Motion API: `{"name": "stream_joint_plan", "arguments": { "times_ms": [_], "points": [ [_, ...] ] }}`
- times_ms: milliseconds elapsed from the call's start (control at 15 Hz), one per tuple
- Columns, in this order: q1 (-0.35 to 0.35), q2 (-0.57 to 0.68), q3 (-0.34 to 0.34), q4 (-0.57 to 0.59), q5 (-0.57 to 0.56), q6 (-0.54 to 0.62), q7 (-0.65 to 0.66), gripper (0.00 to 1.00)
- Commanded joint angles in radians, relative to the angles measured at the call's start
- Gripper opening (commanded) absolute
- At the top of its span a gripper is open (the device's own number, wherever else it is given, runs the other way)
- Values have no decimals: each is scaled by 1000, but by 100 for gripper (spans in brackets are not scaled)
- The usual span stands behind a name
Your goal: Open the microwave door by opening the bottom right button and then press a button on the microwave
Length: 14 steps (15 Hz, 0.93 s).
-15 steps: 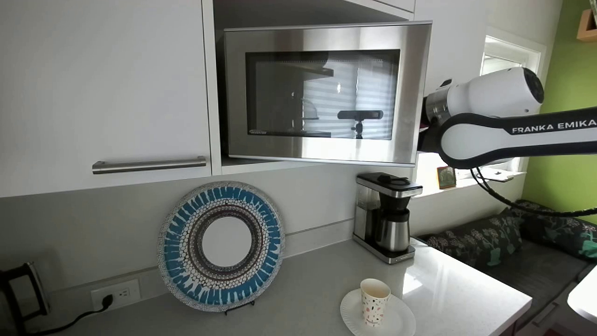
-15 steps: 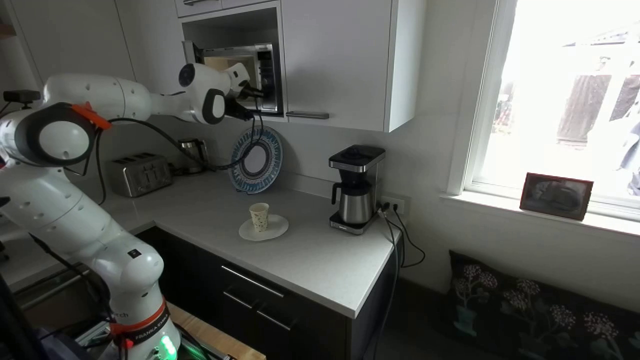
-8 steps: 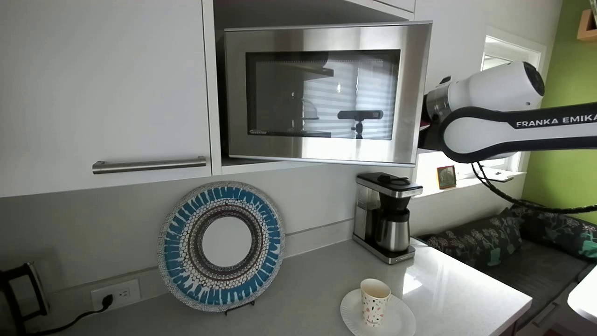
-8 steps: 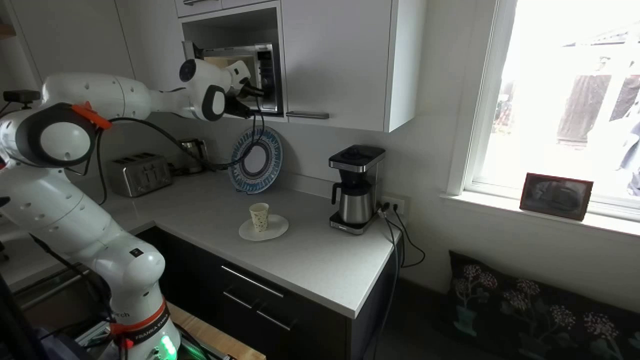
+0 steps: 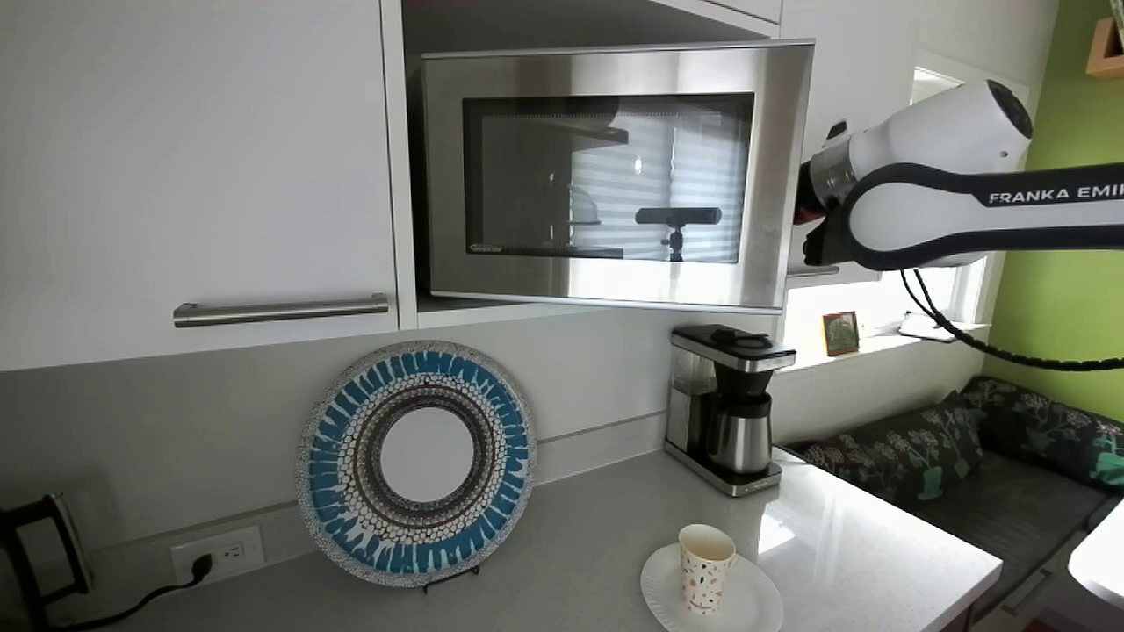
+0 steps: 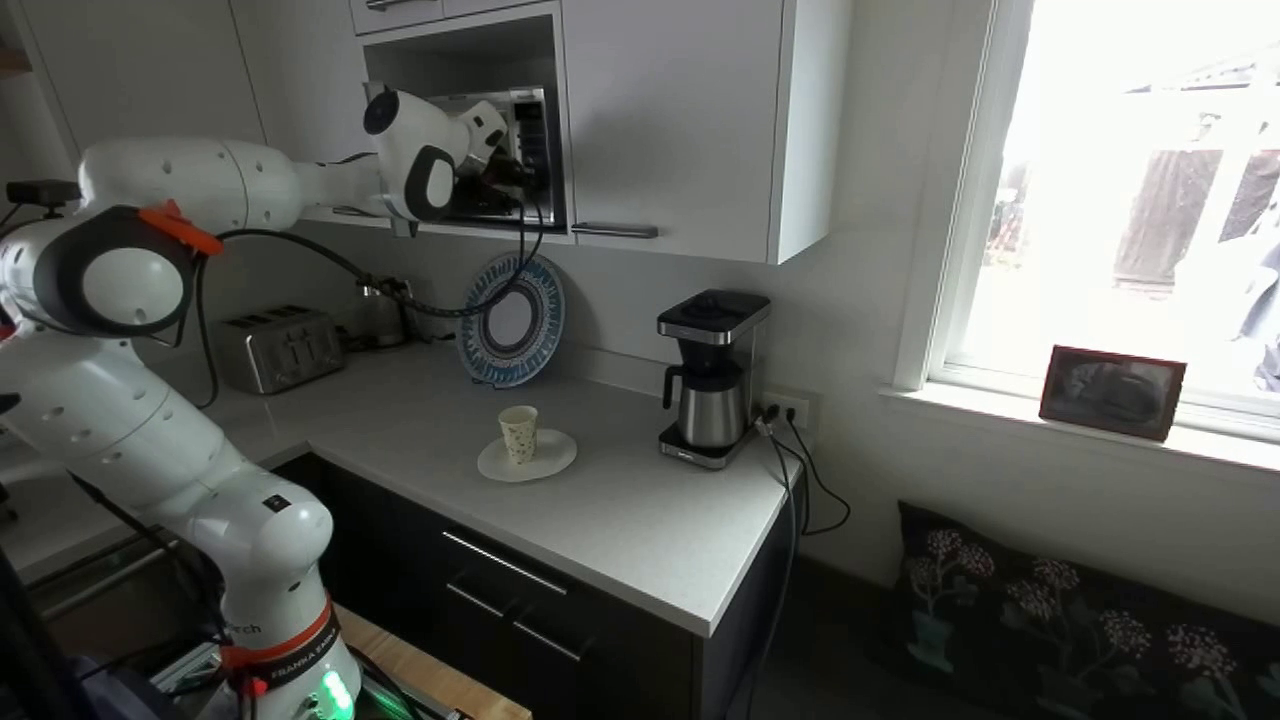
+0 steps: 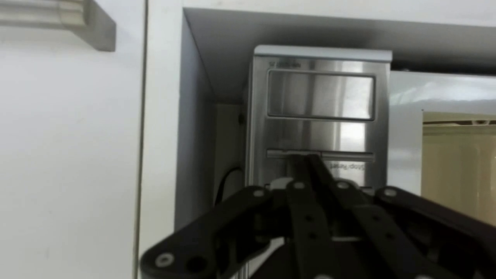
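Note:
The microwave (image 6: 530, 140) sits in a cabinet niche with its door (image 5: 606, 75) swung open. The wrist view stands upside down and shows the steel control panel (image 7: 302, 133). A large rectangular button (image 7: 321, 95) is near the picture's top, and a narrow bar button (image 7: 348, 156) lies below it beside an inverted "Stop/Reset" label (image 7: 347, 167). My gripper (image 7: 305, 158) is shut and empty, its fingertips over the narrow bar; I cannot tell whether they touch. The gripper also shows in front of the panel in an exterior view (image 6: 518, 177). The panel's remaining controls are hidden behind the fingers.
The open door stands beside the arm. A cabinet handle (image 7: 42, 14) is near the panel. Below are a coffee maker (image 6: 712, 380), a decorated plate (image 6: 512, 320), a paper cup (image 6: 519, 434) on a saucer (image 6: 555, 460), and a toaster (image 6: 280, 350). A cable hangs from the arm.
The arm's wrist has risen and tilted, and the hand has shifted slightly toward the control panel. The hanging cable has moved with it. The door has not moved.

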Motion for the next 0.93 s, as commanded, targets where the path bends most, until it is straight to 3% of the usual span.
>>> {"name": "stream_joint_plan", "arguments": {
  "times_ms": [0, 533, 867],
  "points": [
    [46, -11, -49, 40, -3, -84, -73, 40],
    [42, -63, -42, 129, 1, -378, -64, 99],
    [-6, -108, -15, 171, -59, -555, -18, 100]
  ]
}}
